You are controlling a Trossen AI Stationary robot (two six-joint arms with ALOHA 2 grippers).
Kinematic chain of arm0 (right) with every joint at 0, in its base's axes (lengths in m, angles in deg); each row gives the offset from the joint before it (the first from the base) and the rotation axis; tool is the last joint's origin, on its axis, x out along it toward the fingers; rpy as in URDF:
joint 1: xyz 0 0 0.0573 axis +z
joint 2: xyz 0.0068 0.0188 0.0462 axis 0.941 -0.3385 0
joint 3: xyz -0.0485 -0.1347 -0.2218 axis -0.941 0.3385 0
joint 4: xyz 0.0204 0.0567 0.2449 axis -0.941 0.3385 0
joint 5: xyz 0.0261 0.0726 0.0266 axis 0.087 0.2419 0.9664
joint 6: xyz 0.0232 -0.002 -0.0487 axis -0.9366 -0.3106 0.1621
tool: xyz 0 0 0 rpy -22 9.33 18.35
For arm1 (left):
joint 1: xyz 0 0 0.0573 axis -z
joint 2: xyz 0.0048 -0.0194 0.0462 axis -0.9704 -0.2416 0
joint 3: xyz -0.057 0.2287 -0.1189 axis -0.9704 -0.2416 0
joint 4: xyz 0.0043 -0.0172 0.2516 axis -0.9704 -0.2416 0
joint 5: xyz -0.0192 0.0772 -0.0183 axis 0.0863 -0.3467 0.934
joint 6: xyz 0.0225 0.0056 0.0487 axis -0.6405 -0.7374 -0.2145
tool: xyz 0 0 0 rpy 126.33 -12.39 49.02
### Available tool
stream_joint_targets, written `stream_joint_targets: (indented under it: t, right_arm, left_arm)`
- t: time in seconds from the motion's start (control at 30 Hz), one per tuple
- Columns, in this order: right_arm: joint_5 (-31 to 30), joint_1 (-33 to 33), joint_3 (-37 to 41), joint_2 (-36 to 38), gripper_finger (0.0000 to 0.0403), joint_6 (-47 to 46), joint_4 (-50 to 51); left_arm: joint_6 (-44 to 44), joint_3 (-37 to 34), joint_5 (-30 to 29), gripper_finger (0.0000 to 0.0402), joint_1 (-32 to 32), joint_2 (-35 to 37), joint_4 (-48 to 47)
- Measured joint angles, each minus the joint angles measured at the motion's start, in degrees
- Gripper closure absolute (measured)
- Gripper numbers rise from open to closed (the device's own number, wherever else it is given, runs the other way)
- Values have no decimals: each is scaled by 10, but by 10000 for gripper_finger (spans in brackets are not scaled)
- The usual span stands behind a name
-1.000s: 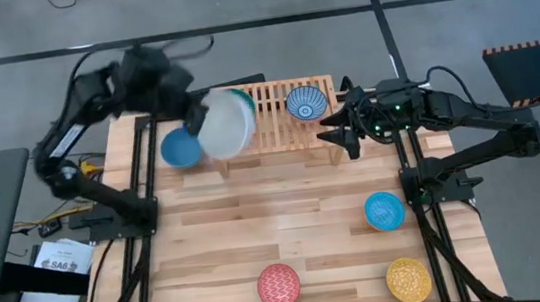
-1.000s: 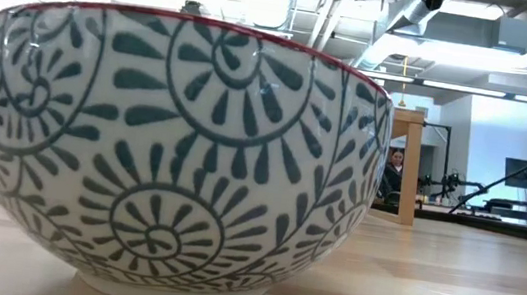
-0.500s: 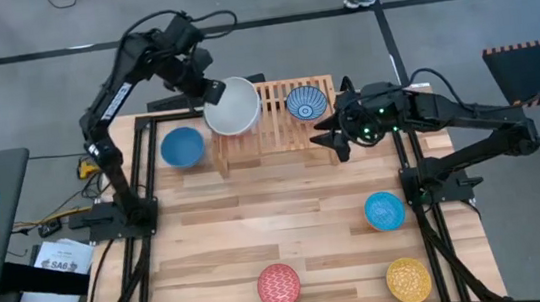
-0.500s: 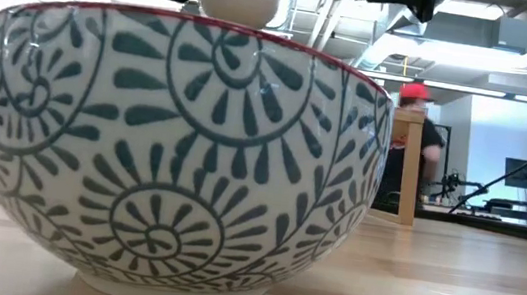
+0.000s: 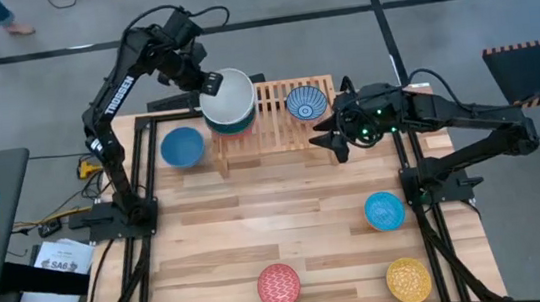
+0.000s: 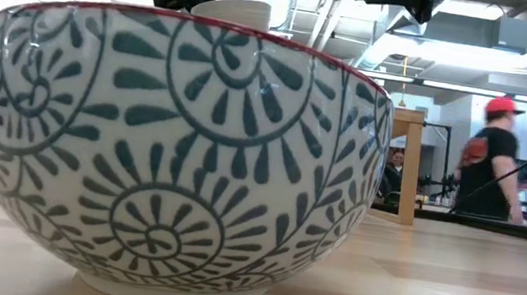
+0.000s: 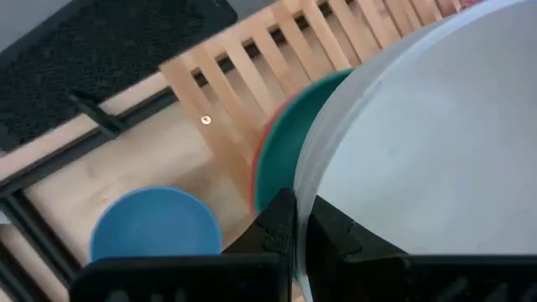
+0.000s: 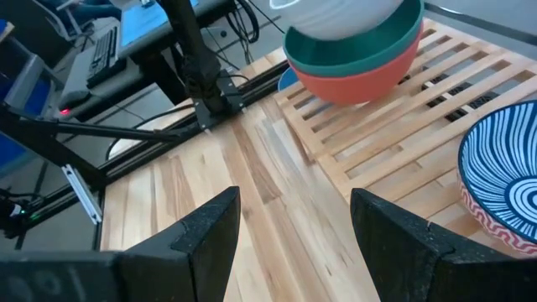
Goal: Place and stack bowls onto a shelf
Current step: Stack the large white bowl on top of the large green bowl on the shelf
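On the table (image 5: 286, 210), the shelf (image 5: 293, 128) carries a teal bowl (image 8: 394, 46) nested in a red bowl (image 8: 369, 80). The left end effector (image 7: 294, 226), clamped on the white bowl (image 5: 226, 97) rim, should centre it before release. The right end effector (image 8: 294, 222) hovers open nearby. Whether the white bowl is seated is unclear.

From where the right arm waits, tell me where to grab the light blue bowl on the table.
Take the light blue bowl by its rim, coming straight down from above: it sits upright with its mouth open, with bare table all round. The right tool, open beside the shelf, seems nearest.
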Motion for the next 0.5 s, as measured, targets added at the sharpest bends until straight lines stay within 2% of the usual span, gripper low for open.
stream_joint_targets:
  t: [0.2,0.5]
  right_arm:
    - [0,0,0,0,149,0,0]
    - [0,0,0,0,149,0,9]
  left_arm:
    - [4,-36,43,401,5,0,-1]
    - [-5,-64,-5,401,15,0,-1]
